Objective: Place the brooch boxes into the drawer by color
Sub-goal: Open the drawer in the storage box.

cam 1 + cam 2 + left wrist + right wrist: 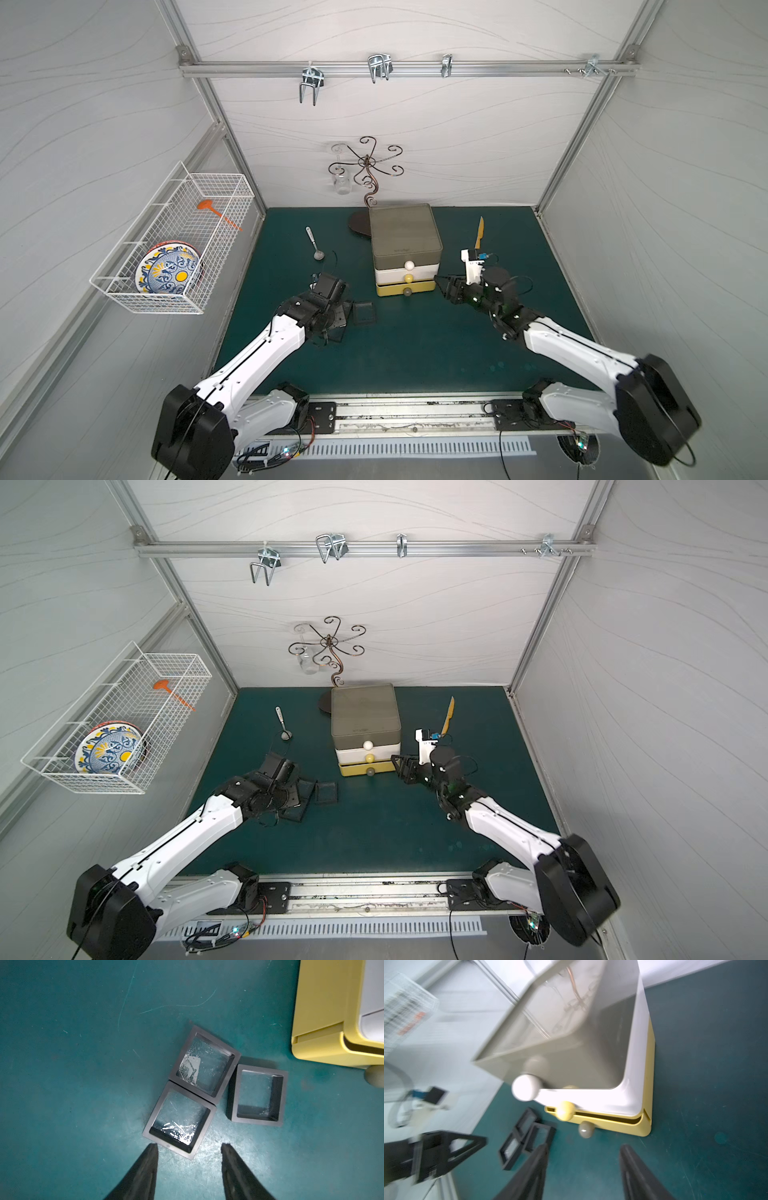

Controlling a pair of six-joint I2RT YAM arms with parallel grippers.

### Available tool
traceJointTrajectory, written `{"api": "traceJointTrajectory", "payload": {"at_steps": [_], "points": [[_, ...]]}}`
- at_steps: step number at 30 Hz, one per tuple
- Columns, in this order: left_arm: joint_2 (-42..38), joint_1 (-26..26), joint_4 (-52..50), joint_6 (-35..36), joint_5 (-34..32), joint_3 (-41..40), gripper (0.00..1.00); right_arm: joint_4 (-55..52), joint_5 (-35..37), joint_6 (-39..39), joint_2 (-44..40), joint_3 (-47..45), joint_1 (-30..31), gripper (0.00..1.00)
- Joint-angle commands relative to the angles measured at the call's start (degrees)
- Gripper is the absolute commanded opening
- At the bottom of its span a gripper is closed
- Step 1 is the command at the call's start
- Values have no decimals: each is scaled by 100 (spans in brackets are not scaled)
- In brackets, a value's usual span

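At mat (415,345) centre-left, left gripper (189,1145) hangs half open, empty, over three black brooch boxes (204,1064): likely light, stiff-rimmed, film windows delicate; pinch across opposite rims. At their 1 o'clock, drawer (405,239), tiers near shut, contents unseen; right gripper (585,1145), open and empty, at its 4 o'clock. At 9 o'clock, wall basket (137,221) holds a plate (168,272).

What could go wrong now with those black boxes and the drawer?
The left hand hangs open by the nearest box, which touches another box; closing could shove or catch both. The right hand is open close to the drawer corner; it might bump the drawer and slide it.
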Motion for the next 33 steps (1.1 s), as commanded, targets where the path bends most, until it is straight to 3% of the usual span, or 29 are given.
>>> {"api": "traceJointTrajectory", "payload": {"at_steps": [1,4,7,11,17,24,33], "points": [[142,116,141,131,98,103,53,-1188,-206,-333,-639,-229,17,69],[357,233,261,165,214,54,54,-1134,-371,35,-1025,-672,17,75],[469,252,302,158,195,72,54,-169,-671,878,-908,-1192,17,79],[428,293,323,230,227,72,54,1589,-1071,1861,214,-1480,42,80],[325,375,280,301,343,90,54,3795,-1519,2535,2205,-1141,191,78],[297,375,330,248,386,13,54,4754,-982,2723,3537,-618,608,72],[283,375,411,281,564,2,54,5532,-437,2898,4752,-214,724,65]]}}
